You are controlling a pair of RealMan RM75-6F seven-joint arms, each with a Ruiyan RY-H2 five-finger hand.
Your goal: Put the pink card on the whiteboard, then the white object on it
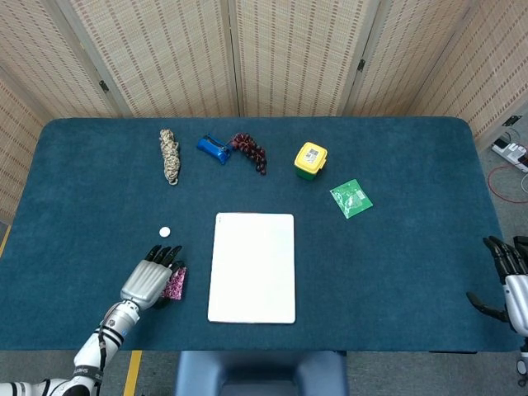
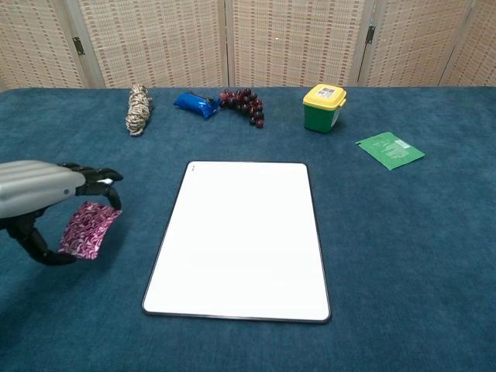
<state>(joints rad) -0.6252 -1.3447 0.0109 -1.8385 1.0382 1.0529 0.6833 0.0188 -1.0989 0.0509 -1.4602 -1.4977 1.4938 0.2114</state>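
The pink patterned card [image 2: 87, 230] hangs tilted just above the table, and my left hand [image 2: 46, 194] holds it from above at the near left. From the head view the card [image 1: 175, 282] shows at the right side of that hand [image 1: 148, 280], a little left of the whiteboard [image 1: 252, 268]. The whiteboard [image 2: 240, 236] lies flat and bare at the table's middle front. A small round white object [image 1: 164, 233] sits on the cloth just beyond the hand's fingertips; the chest view mostly hides it behind them. My right hand [image 1: 511, 285] rests at the far right edge, fingers apart and holding nothing.
Along the back stand a coiled rope [image 1: 169, 155], a blue packet [image 1: 213, 148], dark grapes [image 1: 250, 152] and a green tub with a yellow lid [image 1: 310, 161]. A green sachet [image 1: 351, 198] lies right of the board.
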